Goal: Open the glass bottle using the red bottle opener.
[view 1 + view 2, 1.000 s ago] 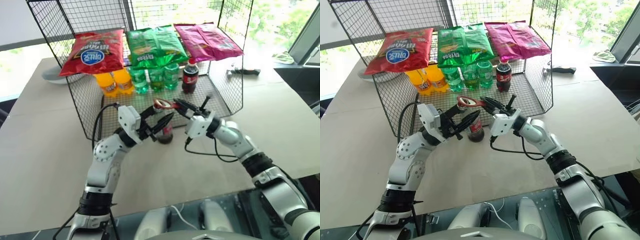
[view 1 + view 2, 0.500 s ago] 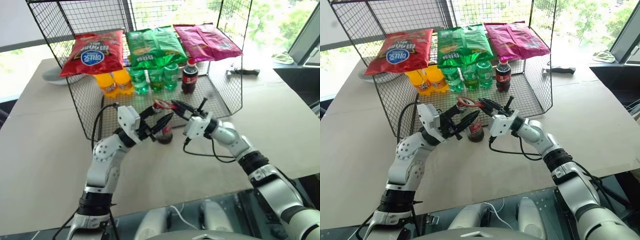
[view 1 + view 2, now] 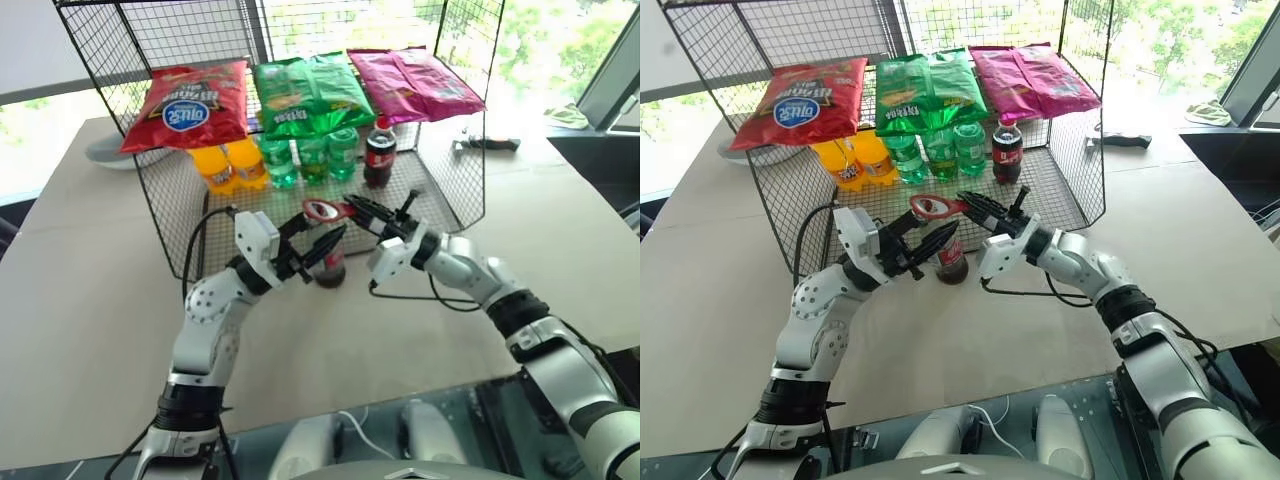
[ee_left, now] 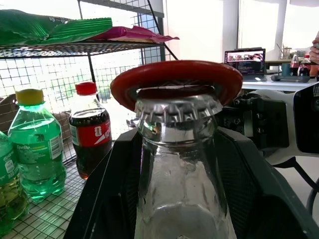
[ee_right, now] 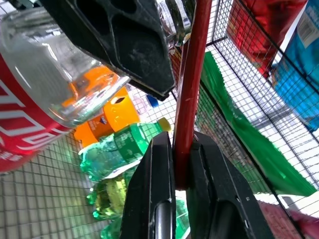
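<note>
On the table point(image 3: 90, 300), your left hand point(image 3: 318, 238) grips the glass bottle point(image 3: 329, 262) steady, so your right hand point(image 3: 352, 209), clamping the red bottle opener point(image 3: 325, 210), hooks the cap point(image 4: 175, 110).

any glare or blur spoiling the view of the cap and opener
Left wrist view: bright windows wash out the background, yet the crown cap and red bottle opener stay sharp. Right wrist view: the glass bottle looms close and soft.

Silver arms, black cables, black jaws
</note>
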Controlling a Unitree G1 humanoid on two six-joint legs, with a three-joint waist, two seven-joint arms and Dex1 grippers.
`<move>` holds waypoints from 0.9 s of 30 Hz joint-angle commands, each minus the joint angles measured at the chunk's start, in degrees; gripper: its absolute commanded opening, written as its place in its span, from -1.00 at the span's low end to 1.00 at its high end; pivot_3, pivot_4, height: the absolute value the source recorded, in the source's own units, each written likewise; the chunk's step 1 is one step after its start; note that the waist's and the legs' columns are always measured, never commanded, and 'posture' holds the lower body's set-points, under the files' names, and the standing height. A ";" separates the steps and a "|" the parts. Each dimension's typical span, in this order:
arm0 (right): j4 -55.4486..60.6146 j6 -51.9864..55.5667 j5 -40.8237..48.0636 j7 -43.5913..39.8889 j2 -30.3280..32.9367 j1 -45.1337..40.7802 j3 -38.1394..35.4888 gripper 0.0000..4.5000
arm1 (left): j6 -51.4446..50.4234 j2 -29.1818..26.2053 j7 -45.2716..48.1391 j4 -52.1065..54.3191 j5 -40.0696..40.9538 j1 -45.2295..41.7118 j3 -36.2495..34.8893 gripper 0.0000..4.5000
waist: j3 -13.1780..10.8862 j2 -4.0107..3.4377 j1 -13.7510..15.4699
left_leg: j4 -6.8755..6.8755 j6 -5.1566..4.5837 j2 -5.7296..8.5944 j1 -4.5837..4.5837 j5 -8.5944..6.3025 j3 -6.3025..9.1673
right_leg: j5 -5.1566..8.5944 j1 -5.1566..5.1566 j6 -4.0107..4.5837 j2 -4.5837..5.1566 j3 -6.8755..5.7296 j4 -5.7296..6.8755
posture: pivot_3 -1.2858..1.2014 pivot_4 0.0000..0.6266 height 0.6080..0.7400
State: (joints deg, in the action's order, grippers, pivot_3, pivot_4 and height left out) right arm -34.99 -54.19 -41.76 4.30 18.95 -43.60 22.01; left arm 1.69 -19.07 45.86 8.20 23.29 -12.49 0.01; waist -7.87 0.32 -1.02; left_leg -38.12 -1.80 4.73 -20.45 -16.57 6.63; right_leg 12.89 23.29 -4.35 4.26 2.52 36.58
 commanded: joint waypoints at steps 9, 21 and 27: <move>1.78 -2.37 -2.99 -3.20 1.26 -2.09 5.67 -1.00 | -1.33 0.36 -0.19 -2.12 -1.56 -0.76 1.88 -0.10 | 0.00 0.00 0.02 | 0.01 0.00 0.00 0.00 0.00 0.00 | 0.00 -0.01 0.00 0.00 0.01 -0.01 | 0.03 -0.52 1.00; 2.11 -2.30 -0.73 -4.76 2.11 -4.65 4.43 -1.00 | -1.26 0.52 -0.19 -2.56 -1.72 -0.40 2.01 -0.10 | -0.02 -0.01 0.07 | 0.02 0.00 0.00 -0.01 0.00 0.02 | 0.00 -0.01 0.01 0.00 0.01 -0.02 | 0.03 -0.52 1.00; 2.16 -2.50 -0.69 -4.98 3.06 -4.60 4.36 -1.00 | -1.21 0.94 -0.29 -2.37 -1.92 -0.01 2.43 -0.10 | -0.03 -0.01 0.11 | 0.03 0.00 0.00 -0.02 0.00 0.02 | 0.00 -0.01 0.01 0.01 0.01 -0.03 | 0.03 -0.52 1.00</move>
State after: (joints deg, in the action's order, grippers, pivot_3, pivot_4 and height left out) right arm -34.82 -54.46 -40.97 1.17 22.44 -46.92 23.33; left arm 1.79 -18.34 45.84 7.54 23.28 -12.95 0.00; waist -7.89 0.31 -0.91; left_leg -38.09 -1.80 4.73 -20.46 -16.57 6.65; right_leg 12.89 23.28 -4.35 4.26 2.53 36.55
